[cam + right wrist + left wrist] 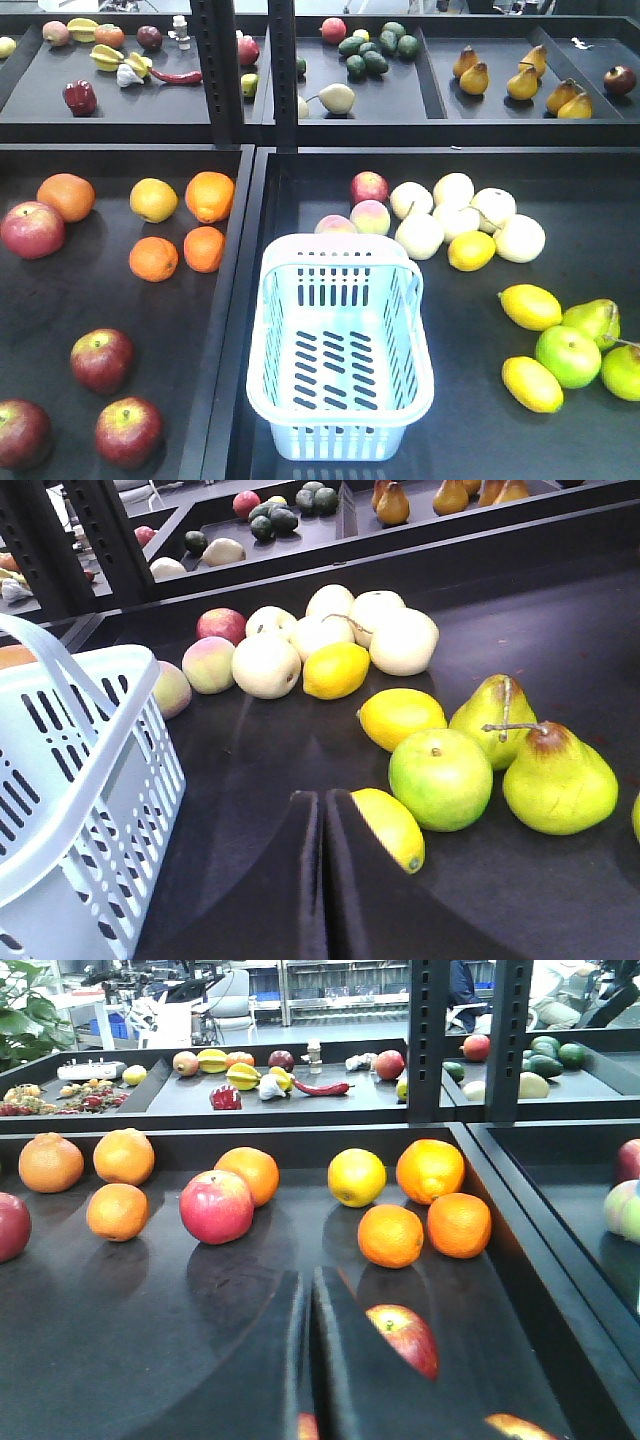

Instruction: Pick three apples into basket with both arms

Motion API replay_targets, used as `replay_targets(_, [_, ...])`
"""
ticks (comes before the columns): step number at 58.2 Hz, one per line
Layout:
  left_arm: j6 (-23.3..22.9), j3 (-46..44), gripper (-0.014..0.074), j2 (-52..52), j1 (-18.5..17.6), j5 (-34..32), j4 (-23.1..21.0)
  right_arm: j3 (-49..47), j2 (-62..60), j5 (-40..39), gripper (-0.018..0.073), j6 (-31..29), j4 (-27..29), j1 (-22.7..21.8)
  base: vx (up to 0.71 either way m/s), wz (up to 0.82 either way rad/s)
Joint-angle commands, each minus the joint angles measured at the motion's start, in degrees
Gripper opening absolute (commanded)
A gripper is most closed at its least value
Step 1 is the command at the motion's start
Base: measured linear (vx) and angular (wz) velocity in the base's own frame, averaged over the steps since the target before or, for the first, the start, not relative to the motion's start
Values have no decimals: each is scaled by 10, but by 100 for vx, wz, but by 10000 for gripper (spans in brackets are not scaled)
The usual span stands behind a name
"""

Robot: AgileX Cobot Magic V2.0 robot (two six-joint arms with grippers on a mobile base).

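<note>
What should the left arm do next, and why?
Probably open the left gripper and swing it slightly right over the nearest apple. The basket holds nothing yet, the jaws look shut, and that apple lies just right of them.

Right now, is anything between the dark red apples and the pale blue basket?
Yes: a raised black tray divider runs between the round dark red apples and the pale blue slotted plastic basket.
</note>
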Motion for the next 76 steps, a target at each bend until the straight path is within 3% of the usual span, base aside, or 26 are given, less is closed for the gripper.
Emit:
replay_targets(1, [-2,-15,-6,4,2,-40,-1,7,-6,-42,-5,-1,-3,-2,5,5])
replay_targets(76, [-2,-15,-6,4,2,-46,-1,7,-6,-42,-5,-1,-3,-2,1,1])
